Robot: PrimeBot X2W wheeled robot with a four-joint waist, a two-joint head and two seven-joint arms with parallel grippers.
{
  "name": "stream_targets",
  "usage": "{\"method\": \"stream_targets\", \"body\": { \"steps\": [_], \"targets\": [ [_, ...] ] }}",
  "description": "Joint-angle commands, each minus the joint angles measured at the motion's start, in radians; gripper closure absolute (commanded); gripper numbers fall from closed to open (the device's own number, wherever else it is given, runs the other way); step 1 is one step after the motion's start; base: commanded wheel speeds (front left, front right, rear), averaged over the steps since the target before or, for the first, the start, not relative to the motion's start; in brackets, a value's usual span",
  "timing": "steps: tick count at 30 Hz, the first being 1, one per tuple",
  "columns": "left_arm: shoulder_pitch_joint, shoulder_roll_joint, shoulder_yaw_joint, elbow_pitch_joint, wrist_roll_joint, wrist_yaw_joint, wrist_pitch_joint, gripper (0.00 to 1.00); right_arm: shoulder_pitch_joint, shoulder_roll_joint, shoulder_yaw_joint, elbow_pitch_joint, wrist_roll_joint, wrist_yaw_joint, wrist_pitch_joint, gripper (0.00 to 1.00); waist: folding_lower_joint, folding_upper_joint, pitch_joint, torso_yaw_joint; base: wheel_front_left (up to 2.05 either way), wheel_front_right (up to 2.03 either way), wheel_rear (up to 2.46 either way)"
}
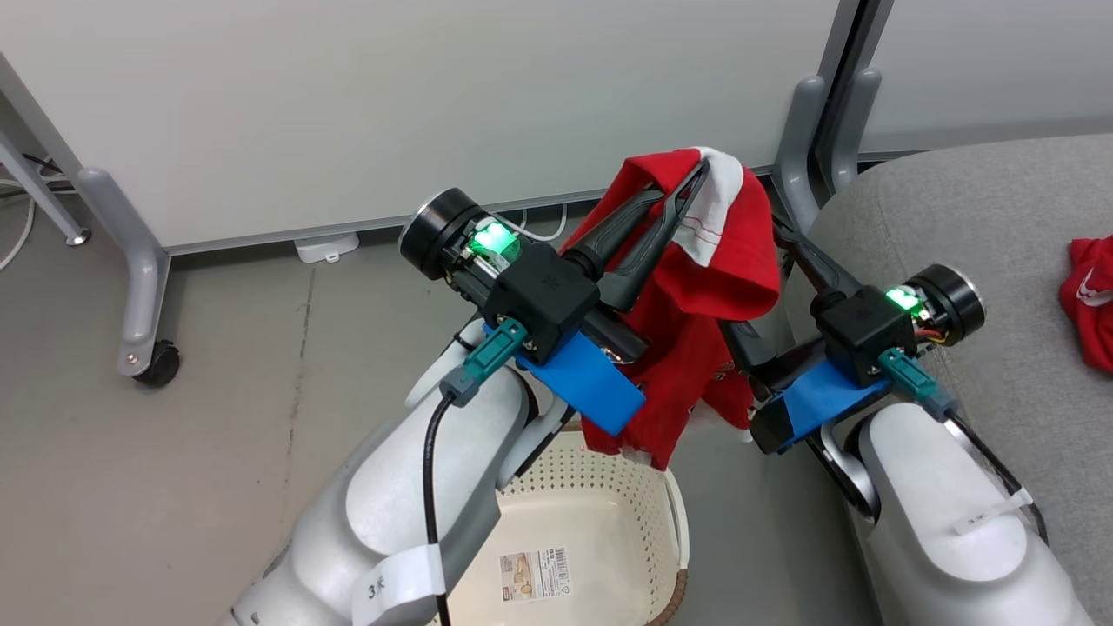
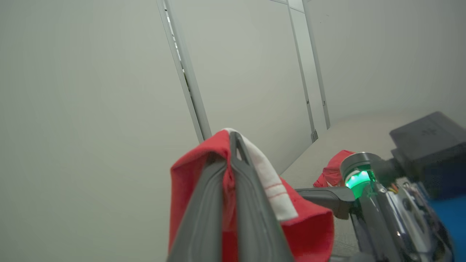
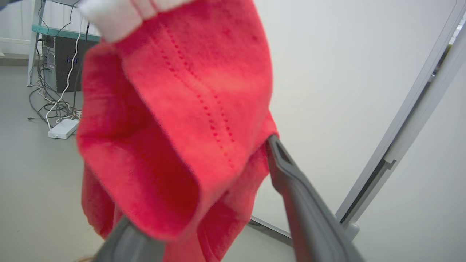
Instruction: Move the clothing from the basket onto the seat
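head view: left pincer [image 1: 691, 180] pinches a limp, likely light garment [image 1: 730, 269] at its cuff [image 1: 718, 204]; right pincer [image 3: 204, 174] spread wide around the folds.

A red garment [image 3: 174, 120] is seen hanging close before the camera, across the upper left and middle of the view. A white cuff [image 3: 120, 14] with thin red stripes is carried at its top edge, and a dotted line of stitching is run down the fabric. The two grey fingers [image 3: 305, 211] of the right gripper [image 3: 198, 185] are spread wide apart, unclamped: the tip of one is met by the garment's edge, and the other is partly covered by a hanging fold. Behind, pale wall panels [image 3: 327, 72] are joined by a slanted grey post [image 3: 411, 116]. On the grey floor [image 3: 32, 182] at the left, a white power strip [image 3: 62, 128] and tangled cables [image 3: 51, 105] are laid beside a dark box [image 3: 63, 69].
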Motion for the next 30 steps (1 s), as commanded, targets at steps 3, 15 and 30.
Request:
{"method": "stream_targets", "body": {
  "steps": [3,15,30],
  "targets": [
    [-0.015,-0.002,-0.008,0.000,-0.009,-0.001,-0.003,1.00,-0.029,-0.006,0.004,-0.005,-0.010,0.000,-0.004,0.00,0.0000,0.0000,0.005,0.003,0.00,0.00,0.00],
    [-0.021,-0.002,-0.009,-0.005,-0.010,0.004,-0.003,1.00,-0.034,-0.005,-0.038,-0.011,-0.026,0.000,-0.004,0.00,0.0000,0.0000,0.010,0.003,0.00,0.00,0.00],
    [-0.031,-0.002,-0.062,-0.003,-0.029,0.002,-0.003,1.00,-0.093,-0.033,0.064,0.012,-0.039,0.000,-0.004,0.00,0.0000,0.0000,0.015,0.012,0.00,0.00,0.00]
  ]
}}
